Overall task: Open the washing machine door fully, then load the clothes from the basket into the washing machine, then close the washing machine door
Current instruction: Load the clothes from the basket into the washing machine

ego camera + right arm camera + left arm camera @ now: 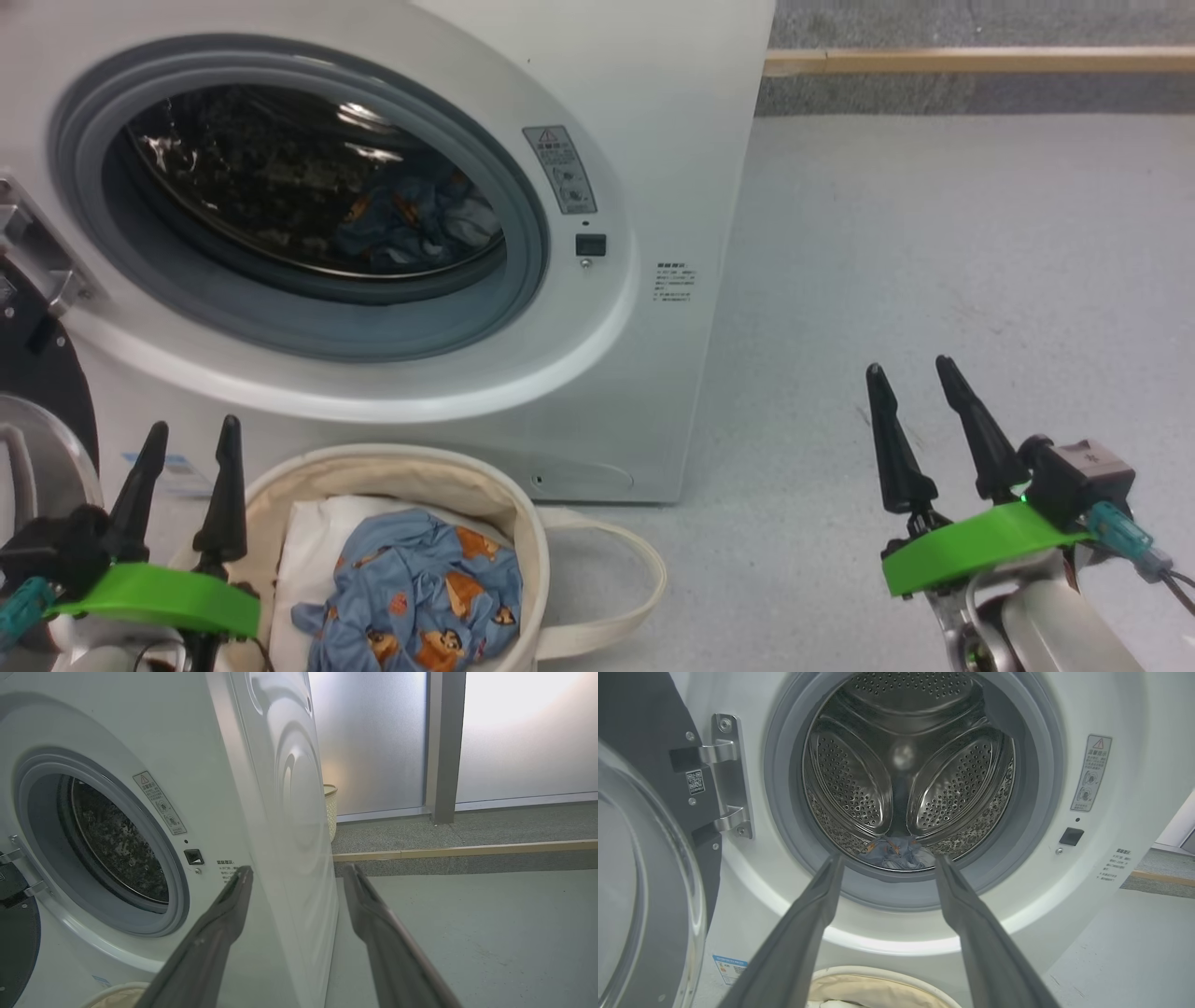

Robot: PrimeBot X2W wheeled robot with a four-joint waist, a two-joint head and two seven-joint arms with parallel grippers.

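**Left gripper (193,425) beside the basket: the reach that decides the next move**

Left gripper, lower left corner of the head view: both dark fingers stand well apart and hold nothing. Right gripper (910,366), lower right: likewise spread and empty, over bare floor (934,233), well apart from everything the task concerns.

The basket (392,457) sits on the floor against the foot of the washing machine (653,140). The clothes (420,588) left in it are a crumpled blue bear-print heap lying on a white cushion (308,541), towards the basket's near-right side. From my left gripper the heap lies just to the right and below. From my right gripper it lies far to the left, so I judge the left arm the nearer one for the pick. The heap is bunched and shows no clear long axis (any finger orientation should do, I think).

The washing machine door (37,392) hangs swung out at the machine's left edge, apparently wide enough. The drum mouth lies above and beyond the basket, with one bear-print piece (411,219) lying at its bottom. I read this as mid-loading: a downward reach to the right, then a lift up and forward.
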